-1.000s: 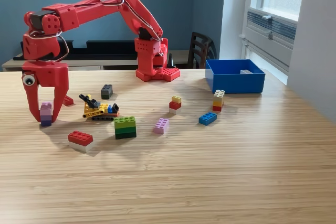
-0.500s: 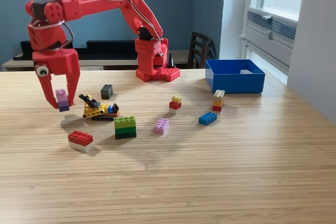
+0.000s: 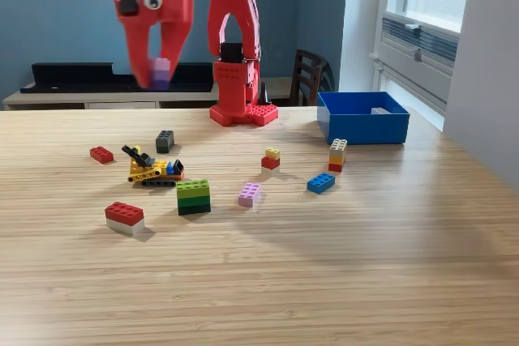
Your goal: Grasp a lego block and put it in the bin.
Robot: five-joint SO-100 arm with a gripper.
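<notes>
Wooden table (image 3: 365, 265) — one bin (image 3: 362, 127); gripper (image 3: 159, 79) clamps brick (image 3: 161, 73)

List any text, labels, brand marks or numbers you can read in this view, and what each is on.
None: no readable text shows in the exterior view.
The red arm, the gripper with its purple block, the blue bin and the loose bricks on the table show no lettering.

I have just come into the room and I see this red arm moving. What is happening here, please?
The red arm's gripper holds a small pink-and-purple lego block high above the table. The blue bin stands far off at the exterior view's right, with something pale already inside. Many other bricks lie on the table, among them a green stack and a yellow toy vehicle.
</notes>
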